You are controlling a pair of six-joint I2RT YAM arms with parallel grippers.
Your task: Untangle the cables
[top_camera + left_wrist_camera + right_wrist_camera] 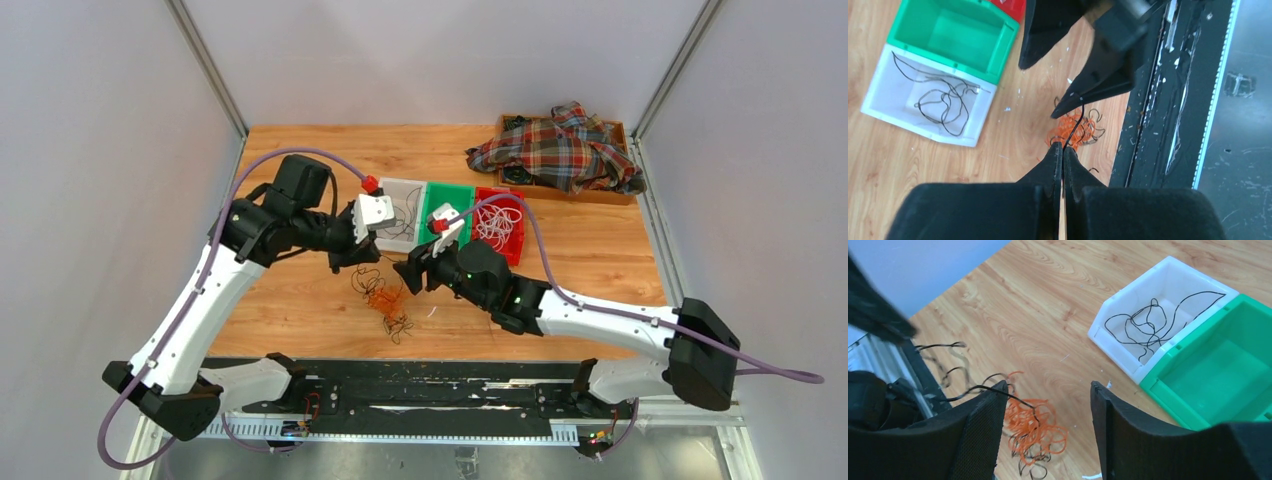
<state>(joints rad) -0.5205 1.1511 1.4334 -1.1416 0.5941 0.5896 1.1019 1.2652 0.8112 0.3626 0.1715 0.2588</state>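
Observation:
A tangle of orange and black cables [386,302] lies on the wooden table between the two arms. My left gripper [1063,146] is shut on one black cable [1077,122], which rises from the orange tangle [1075,131] and hooks over a finger [1098,82] of the right gripper. My right gripper [1048,387] hangs open above the tangle [1034,432], and the black cable [973,388] drapes across its left fingertip [998,392]. More black cables [1143,327] lie in the white bin [1113,347].
Three bins stand in a row behind the tangle: white [402,183], green [447,190], and red [490,192] holding white cables [500,225]. A plaid cloth [560,150] lies in a wooden tray at back right. A black rail [420,385] runs along the near edge.

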